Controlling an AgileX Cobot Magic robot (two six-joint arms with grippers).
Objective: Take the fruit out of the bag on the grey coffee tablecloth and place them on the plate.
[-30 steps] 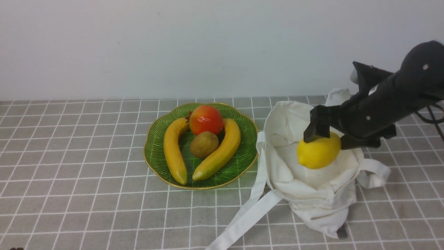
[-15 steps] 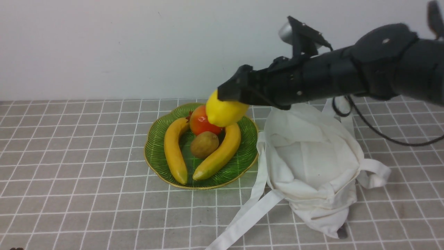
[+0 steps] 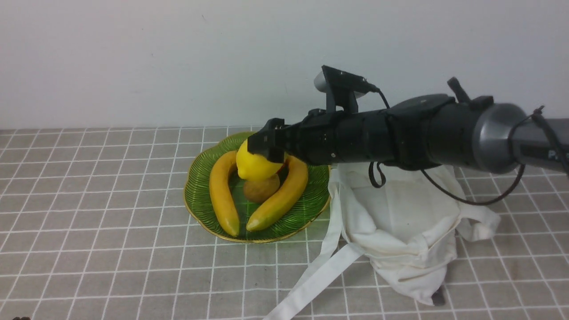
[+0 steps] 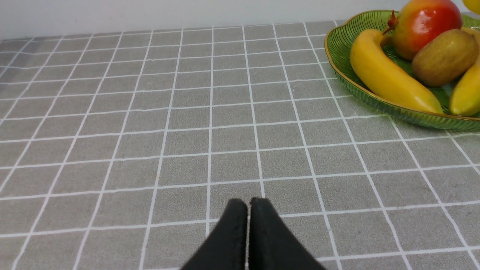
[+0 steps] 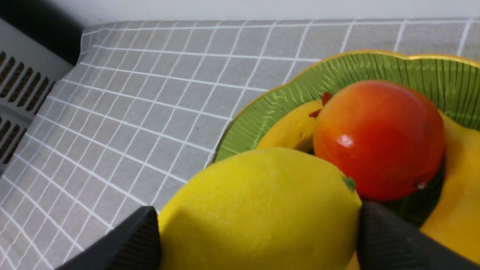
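Note:
My right gripper (image 3: 266, 151) is wide open around the yellow lemon (image 3: 255, 165) and holds it just above the middle of the green plate (image 3: 200, 195), over the kiwi (image 3: 261, 189). In the right wrist view the lemon (image 5: 258, 210) sits between both black fingers (image 5: 390, 240), next to a red fruit (image 5: 378, 138). The off-white bag (image 3: 400, 222) lies slumped right of the plate on the grey checked tablecloth (image 3: 89, 222). My left gripper (image 4: 248, 204) is shut and empty, low over bare cloth left of the plate (image 4: 378, 101).
Two bananas (image 3: 222, 195) lie in the plate on either side of the kiwi. The bag's long white strap (image 3: 311, 280) trails toward the front edge. A white wall stands behind the table. A grey vented panel (image 5: 18, 93) shows beyond the cloth's edge.
My right arm carried the lemon from above the bag leftward to over the plate, then lowered it toward the plate's middle. The bag lies much as it did before.

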